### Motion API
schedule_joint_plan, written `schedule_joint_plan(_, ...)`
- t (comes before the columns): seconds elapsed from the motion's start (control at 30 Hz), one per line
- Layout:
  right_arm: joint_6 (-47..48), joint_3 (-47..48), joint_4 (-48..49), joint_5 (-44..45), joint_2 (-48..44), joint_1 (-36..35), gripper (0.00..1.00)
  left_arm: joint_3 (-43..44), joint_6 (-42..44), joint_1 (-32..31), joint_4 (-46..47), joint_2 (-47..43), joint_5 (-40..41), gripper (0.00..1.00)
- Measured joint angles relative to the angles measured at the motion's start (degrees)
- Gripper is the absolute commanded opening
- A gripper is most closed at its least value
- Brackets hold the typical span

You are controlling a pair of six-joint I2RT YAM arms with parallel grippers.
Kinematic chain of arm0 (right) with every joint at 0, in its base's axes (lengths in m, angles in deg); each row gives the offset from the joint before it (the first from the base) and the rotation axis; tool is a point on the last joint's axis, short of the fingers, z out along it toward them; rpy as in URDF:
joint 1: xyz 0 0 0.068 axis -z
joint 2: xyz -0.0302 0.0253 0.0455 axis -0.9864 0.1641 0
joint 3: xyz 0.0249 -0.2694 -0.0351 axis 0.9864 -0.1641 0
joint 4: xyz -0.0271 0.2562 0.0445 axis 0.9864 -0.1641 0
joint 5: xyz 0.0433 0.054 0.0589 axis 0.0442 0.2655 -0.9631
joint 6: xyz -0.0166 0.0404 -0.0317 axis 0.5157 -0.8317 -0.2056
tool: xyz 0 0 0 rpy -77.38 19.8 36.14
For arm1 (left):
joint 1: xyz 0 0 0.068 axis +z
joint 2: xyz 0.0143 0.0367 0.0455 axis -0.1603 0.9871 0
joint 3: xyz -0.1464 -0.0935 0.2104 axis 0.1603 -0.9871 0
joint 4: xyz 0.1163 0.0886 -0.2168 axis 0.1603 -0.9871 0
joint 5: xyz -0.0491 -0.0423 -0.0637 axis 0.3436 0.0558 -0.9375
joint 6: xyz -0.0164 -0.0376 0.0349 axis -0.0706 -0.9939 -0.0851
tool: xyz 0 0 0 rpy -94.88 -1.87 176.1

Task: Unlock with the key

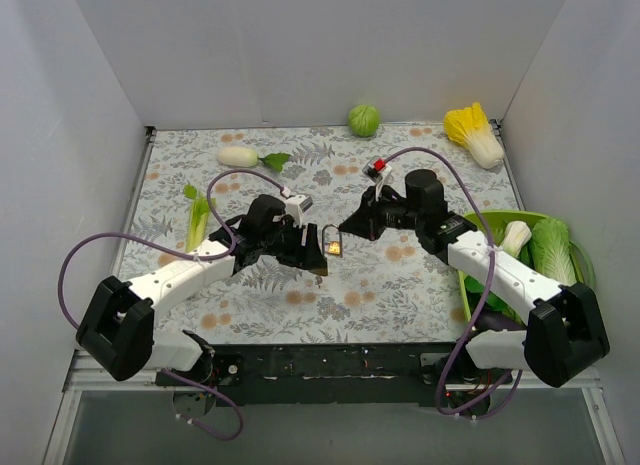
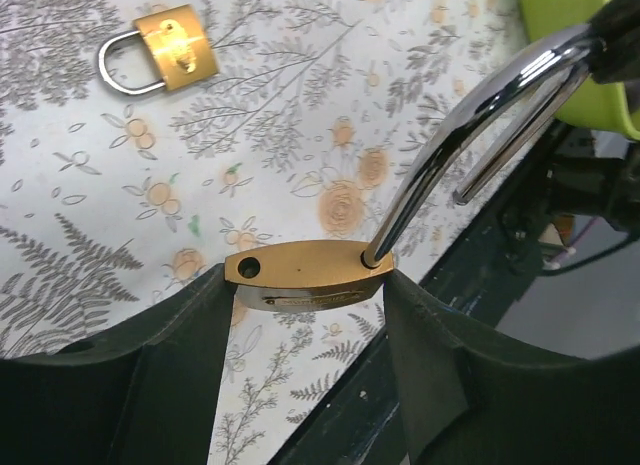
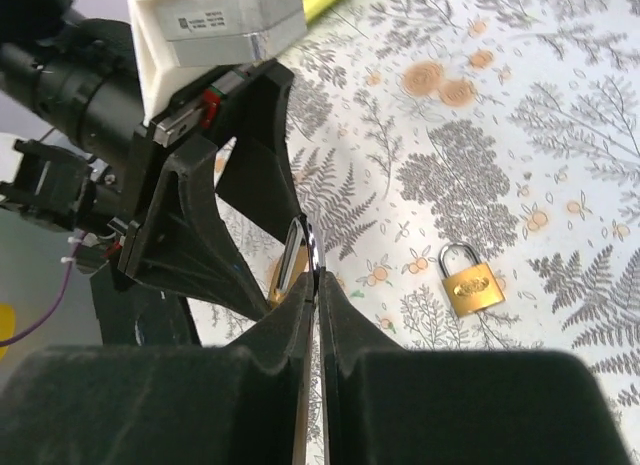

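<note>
In the left wrist view, the left gripper (image 2: 305, 297) is closed to the width of the padlock (image 2: 308, 273). The brass body is clamped flat between the two black fingers at lower centre of the frame. The shackle (image 2: 470, 125) is seated in the body at its right end only; the left hole (image 2: 248, 267) is open. From there the steel bow rises toward the upper right corner, where I see it meet a dark part at the frame edge. In the right wrist view, the right gripper (image 3: 315, 290) is nearly fully closed, with its fingertips pinched on the thin edge of that shackle at centre frame and the left arm's fingers directly behind it. A second padlock (image 3: 470, 283) with its shackle closed lies flat on the floral cloth (image 3: 560, 135), right of centre and apart from both grippers. In the top view, both grippers meet at mid-table; I cannot tell which padlock shows between them there.
</note>
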Motion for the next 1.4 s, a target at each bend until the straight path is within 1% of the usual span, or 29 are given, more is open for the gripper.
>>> schedule_joint_plan(0.1, 0.0, 0.3, -2.0, 2.8, 1.4, -0.7, 0.06, 0.7, 0.0, 0.0, -1.4, 1.2, 3.5, 0.0)
schedule_joint_plan(0.2, -0.3, 0.3, -4.1, 4.7, 1.9, -1.4, 0.13, 1.0, 0.0, 0.2, -1.7, 1.6, 6.9, 0.0)
schedule_joint_plan(0.23, -0.3, 0.3, -4.6, 5.2, 2.0, -1.6, 0.22, 1.1, 0.1, 0.3, -1.8, 1.6, 7.7, 0.0)
schedule_joint_plan(0.3, -0.6, 0.3, -5.1, 5.9, 2.1, -1.7, 0.36, 1.4, 0.2, 0.4, -2.3, 1.6, 9.3, 0.0)
schedule_joint_plan(0.33, -0.6, 0.3, -5.1, 6.3, 2.1, -1.7, 0.58, 1.6, 0.2, 0.4, -2.8, 1.6, 10.0, 0.0)
schedule_joint_plan(0.37, -0.7, 0.3, -5.1, 6.6, 2.1, -1.7, 0.62, 1.7, 0.3, 0.4, -3.1, 1.6, 10.5, 0.0)
schedule_joint_plan(0.43, -0.9, 0.3, -5.0, 7.1, 2.1, -1.7, 0.68, 1.7, 0.7, 0.4, -3.8, 1.6, 11.0, 0.0)
schedule_joint_plan(0.6, -1.7, 0.2, -4.8, 8.8, 2.3, -1.7, 0.71, 2.1, 1.7, 0.4, -5.7, 3.5, 11.0, 0.0)
schedule_joint_plan(0.77, -2.3, -1.8, -4.5, 11.1, 2.1, -1.6, 0.72, 5.7, 2.9, 1.2, -9.0, 8.5, 10.9, 0.0)
schedule_joint_plan(1.03, -2.7, -5.7, -4.7, 13.5, -1.0, -1.0, 0.72, 12.3, 3.0, 7.8, -11.2, 18.1, 8.0, 0.0)
schedule_joint_plan(1.27, -2.8, -8.5, -4.8, 14.3, -2.9, -0.4, 0.73, 22.3, 4.7, 12.8, -15.9, 30.2, 5.2, 0.0)
schedule_joint_plan(1.4, -2.8, -9.5, -4.9, 14.8, -3.9, -0.3, 0.73, 29.6, 6.1, 14.7, -20.7, 36.6, 5.6, 0.0)
